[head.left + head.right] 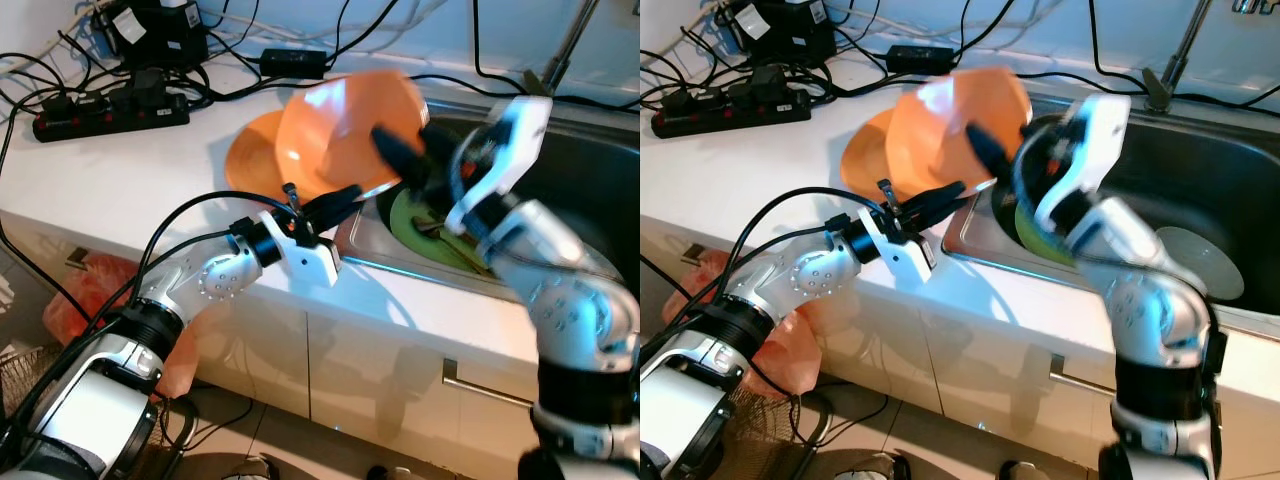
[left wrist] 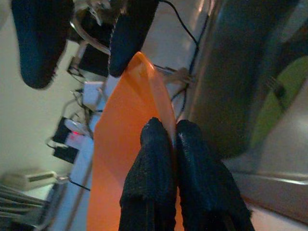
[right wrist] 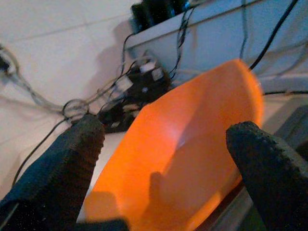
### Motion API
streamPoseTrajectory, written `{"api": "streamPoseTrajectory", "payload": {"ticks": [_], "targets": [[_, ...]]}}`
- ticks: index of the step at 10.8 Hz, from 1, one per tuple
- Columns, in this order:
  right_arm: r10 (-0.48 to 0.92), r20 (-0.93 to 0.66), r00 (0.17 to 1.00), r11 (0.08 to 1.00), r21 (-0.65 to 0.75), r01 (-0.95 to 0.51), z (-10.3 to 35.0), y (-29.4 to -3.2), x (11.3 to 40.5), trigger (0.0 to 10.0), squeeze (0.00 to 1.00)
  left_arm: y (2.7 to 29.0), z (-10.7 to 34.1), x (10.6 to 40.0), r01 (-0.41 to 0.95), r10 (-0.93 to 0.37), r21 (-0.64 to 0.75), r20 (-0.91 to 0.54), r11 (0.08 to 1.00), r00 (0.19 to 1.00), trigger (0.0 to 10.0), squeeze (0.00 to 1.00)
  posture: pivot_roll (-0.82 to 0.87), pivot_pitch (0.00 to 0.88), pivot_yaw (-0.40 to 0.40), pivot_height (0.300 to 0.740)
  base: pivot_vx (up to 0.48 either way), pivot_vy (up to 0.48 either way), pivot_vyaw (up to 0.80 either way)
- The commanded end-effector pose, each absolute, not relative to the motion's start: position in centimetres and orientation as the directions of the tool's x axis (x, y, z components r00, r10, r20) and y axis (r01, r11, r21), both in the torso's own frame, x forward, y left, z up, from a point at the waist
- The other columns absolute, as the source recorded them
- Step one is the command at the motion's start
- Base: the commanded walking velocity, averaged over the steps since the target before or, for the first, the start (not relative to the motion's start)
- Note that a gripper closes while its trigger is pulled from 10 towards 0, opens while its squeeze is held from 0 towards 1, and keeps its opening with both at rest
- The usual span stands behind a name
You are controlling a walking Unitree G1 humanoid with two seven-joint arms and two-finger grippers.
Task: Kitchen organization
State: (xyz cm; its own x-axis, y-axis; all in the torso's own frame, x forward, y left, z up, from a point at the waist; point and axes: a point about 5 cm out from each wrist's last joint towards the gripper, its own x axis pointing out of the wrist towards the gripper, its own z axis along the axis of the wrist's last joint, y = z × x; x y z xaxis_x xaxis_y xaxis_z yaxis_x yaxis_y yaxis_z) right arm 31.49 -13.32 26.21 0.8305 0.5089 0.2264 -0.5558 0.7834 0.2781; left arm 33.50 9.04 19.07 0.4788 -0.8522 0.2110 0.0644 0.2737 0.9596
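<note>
Orange plate (image 1: 340,130): pinched at its 6 o'clock rim by left gripper (image 1: 345,200), fingers pressed together.
Right gripper (image 3: 163,144): spread wide at plate's 3 o'clock.

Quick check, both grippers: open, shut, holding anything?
Left gripper: shut on the rim of the upper orange plastic plate.
Right gripper: open, fingers spread either side of that plate.

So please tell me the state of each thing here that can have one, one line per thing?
Upper orange bowl: tilted on edge, lifted off the counter, rim pinched by the left claw.
Lower orange bowl: resting on the counter behind the raised one.
Left claw: shut on the bowl's rim.
Right claw: open, fingers spread either side of the raised bowl.
Green plate: lying in the sink.
Sink: holds dishes; water cannot be told.
</note>
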Motion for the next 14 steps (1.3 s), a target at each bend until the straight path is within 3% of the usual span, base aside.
{"api": "streamPoseTrajectory", "payload": {"ticks": [1, 8, 11, 13, 14], "targets": [[0.502, 0.224, 0.835, 0.779, 0.302, -0.55, 26.6, -13.5, 31.7, 10.0, 0.0, 8.9, 19.8, 33.2, 0.018, -0.854, 0.954, 0.259, 0.299, 0.452, 0.0, 0.0, 0.02, 0.081, 0.04, 0.74, 0.0, 0.0, 0.0], [0.409, 0.24, 0.881, 0.85, 0.251, -0.463, 29.1, -14.6, 34.7, 10.0, 0.0, 8.8, 19.5, 32.9, -0.03, -0.841, 0.944, 0.307, 0.328, 0.446, 0.0, 0.0, 0.02, 0.085, 0.03, 0.74, 0.0, 0.0, 0.0], [0.484, 0.15, 0.862, 0.758, 0.419, -0.499, 29.7, -14.4, 36.3, 10.0, 0.0, 8.4, 19.7, 32.7, -0.041, -0.844, 0.94, 0.322, 0.338, 0.43, 0.0, 0.0, 0.02, 0.084, 0.028, 0.74, 0.0, 0.0, 0.0], [0.535, 0.105, 0.838, 0.752, 0.393, -0.529, 30.3, -14.2, 36.6, 10.0, 0.0, 8.3, 19.7, 32.6, -0.044, -0.847, 0.94, 0.324, 0.338, 0.421, 0.0, 0.0, 0.02, 0.087, 0.026, 0.74, 0.0, 0.0, 0.0], [0.559, 0.029, 0.829, 0.77, 0.352, -0.532, 30.1, -14.4, 36.9, 0.0, 0.0, 8.2, 19.5, 32.4, -0.043, -0.851, 0.941, 0.324, 0.337, 0.414, 0.0, 0.0, 0.01, 0.089, 0.024, 0.74, 0.0, 0.0, 0.0]]}}
